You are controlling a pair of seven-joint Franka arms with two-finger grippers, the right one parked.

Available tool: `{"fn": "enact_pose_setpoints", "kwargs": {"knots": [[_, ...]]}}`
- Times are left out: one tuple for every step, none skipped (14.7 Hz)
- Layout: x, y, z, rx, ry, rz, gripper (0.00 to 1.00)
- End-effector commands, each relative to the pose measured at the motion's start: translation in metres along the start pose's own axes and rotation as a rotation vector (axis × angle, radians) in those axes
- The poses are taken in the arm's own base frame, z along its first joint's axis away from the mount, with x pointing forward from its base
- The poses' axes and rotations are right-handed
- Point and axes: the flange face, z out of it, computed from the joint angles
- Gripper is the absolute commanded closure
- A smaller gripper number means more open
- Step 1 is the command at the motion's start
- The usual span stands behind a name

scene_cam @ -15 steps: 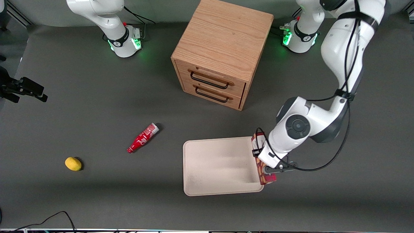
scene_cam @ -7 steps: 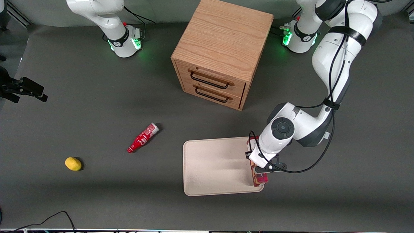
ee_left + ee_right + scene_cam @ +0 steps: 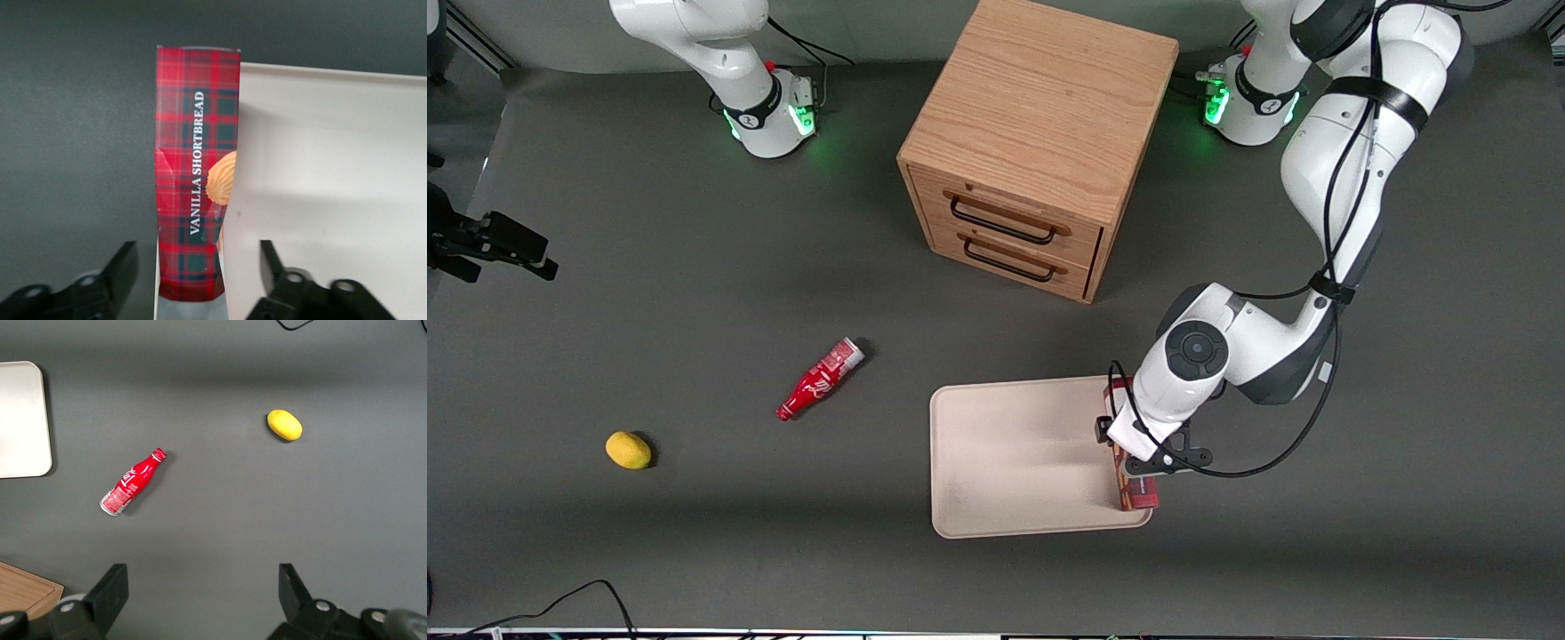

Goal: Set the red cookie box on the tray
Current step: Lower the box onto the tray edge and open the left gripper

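Note:
The red cookie box [image 3: 1136, 492] [image 3: 190, 133], tartan-patterned with "Vanilla Shortbread" lettering, lies lengthwise along the edge of the tray [image 3: 1014, 453] [image 3: 333, 167] toward the working arm's end. Whether it rests fully inside the rim I cannot tell. My left gripper [image 3: 1131, 458] [image 3: 195, 250] hovers directly above the box and is open. In the left wrist view a gap shows between each of the fingers [image 3: 123, 263] and the box's sides. The arm's wrist hides the middle of the box in the front view. The rest of the beige tray is bare.
A wooden two-drawer cabinet [image 3: 1040, 151] stands farther from the front camera than the tray. A small red bottle [image 3: 819, 380] [image 3: 132, 482] and a yellow lemon [image 3: 628, 450] [image 3: 285, 425] lie on the grey table toward the parked arm's end.
The arm has lowered the box and opened its gripper, so the box now sits over the tray's edge.

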Motion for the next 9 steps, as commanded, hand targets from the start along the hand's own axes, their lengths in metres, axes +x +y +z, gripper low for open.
{"fn": "enact_pose_setpoints", "kwargs": {"knots": [[0.003, 0.003, -0.043, 0.049, 0.016, -0.022, 0.0], [0.0, 0.007, -0.064, 0.056, 0.008, -0.014, 0.0], [0.0, 0.006, -0.085, 0.074, 0.006, -0.007, 0.0], [-0.001, 0.005, -0.109, 0.085, 0.004, -0.017, 0.0], [-0.003, 0.003, -0.138, 0.078, -0.011, -0.042, 0.0], [-0.006, 0.001, -0.171, 0.073, -0.022, -0.043, 0.0], [-0.011, -0.003, -0.198, 0.077, -0.05, -0.029, 0.0], [-0.011, -0.016, -0.225, 0.082, -0.078, -0.026, 0.0], [-0.008, -0.038, -0.255, 0.08, -0.095, -0.025, 0.0]]}}
